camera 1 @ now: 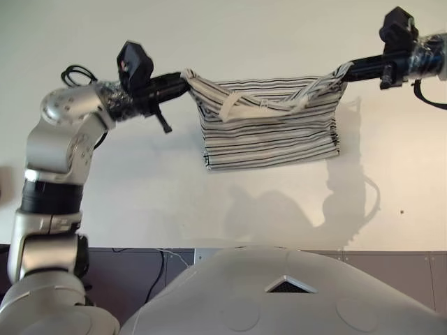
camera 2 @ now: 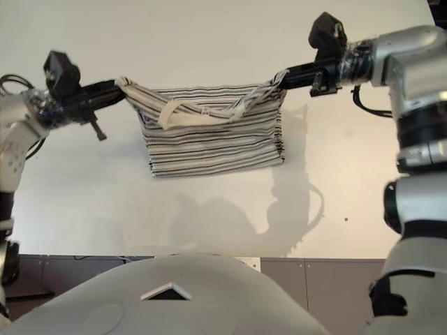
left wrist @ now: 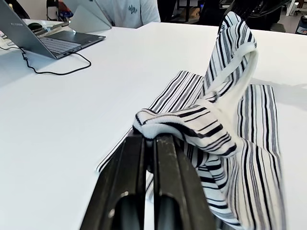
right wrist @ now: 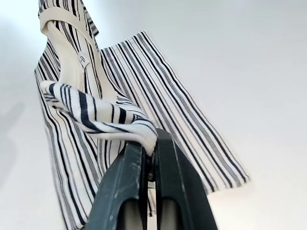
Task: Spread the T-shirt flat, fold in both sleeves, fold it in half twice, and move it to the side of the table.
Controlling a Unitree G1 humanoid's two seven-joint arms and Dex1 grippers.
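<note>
the striped t-shirt (camera 1: 269, 132), folded into a layered rectangle, stretches between the two grippers over the white table (camera 1: 140, 202). the left gripper (left wrist: 149, 139) has its fingers pressed together on one bunched upper corner, and the right gripper (right wrist: 149, 143) is clamped the same way on the opposite corner. both corners are pulled up while the rest of the fabric spreads out flat on the tabletop. well apart from the shirt, an open laptop (left wrist: 48, 38) and its black cable (left wrist: 57, 69) sit on the table.
</note>
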